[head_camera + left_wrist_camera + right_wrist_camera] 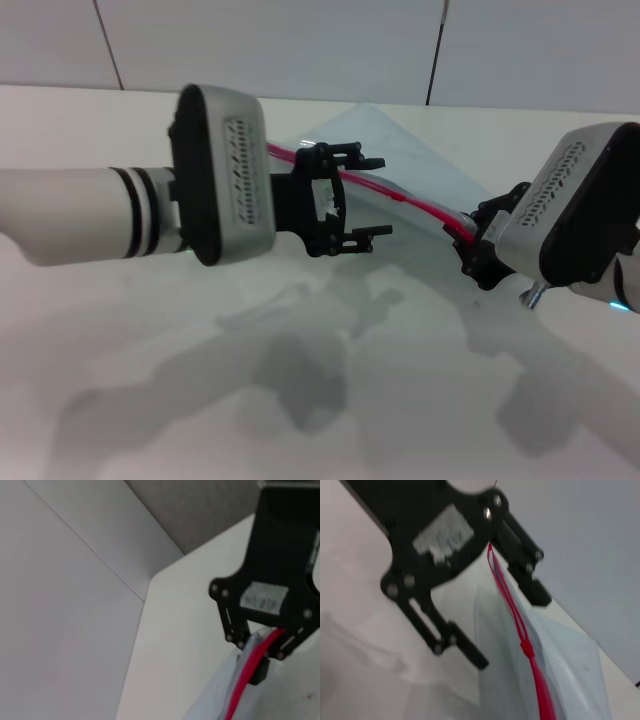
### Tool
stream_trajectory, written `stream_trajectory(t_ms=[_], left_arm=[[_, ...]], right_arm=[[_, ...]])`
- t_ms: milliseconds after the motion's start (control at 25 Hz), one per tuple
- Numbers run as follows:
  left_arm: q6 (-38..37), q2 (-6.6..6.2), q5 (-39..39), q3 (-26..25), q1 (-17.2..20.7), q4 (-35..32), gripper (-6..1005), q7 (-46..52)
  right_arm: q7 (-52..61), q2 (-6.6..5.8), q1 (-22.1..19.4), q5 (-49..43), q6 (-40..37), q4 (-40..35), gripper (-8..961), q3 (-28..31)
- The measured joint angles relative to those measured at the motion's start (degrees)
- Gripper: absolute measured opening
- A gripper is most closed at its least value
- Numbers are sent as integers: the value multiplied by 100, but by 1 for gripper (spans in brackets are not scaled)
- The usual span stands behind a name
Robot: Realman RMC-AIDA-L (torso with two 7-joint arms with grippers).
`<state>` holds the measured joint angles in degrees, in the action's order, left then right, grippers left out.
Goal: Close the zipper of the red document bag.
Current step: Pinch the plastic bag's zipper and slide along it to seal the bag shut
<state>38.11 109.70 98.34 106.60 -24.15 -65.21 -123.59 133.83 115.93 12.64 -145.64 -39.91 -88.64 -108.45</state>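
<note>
Held aloft over the white table [420, 400], the red document bag [400, 150] hangs between two arms at centre frame. The right gripper [478, 245], at four o'clock from the bag's middle, pinches one end of the zipper [420, 207]. The left gripper [365, 195], at nine o'clock, stands spread around the red strip, not clamping it. A small red slider [526, 646] sits partway along. The thin, floppy, slick plastic looks likely to sag; the stiffer zipper edge and slider seem the best holds.

left claw [507, 627] open | zipper [520, 630] between fingers (slider mid-strip)
</note>
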Motion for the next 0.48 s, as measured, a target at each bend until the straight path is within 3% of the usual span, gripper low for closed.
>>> stream_trajectory(t_ms=[200,480], left_arm=[[-119,142,-443,-13,-31,0,707,99],[-191,160,-483,-16,-20,-113,677,59]], right_arm=[[-6,0,-9,0,-54,-36,49,-1],[-6,0,-12,0,-65,-26,50,0]])
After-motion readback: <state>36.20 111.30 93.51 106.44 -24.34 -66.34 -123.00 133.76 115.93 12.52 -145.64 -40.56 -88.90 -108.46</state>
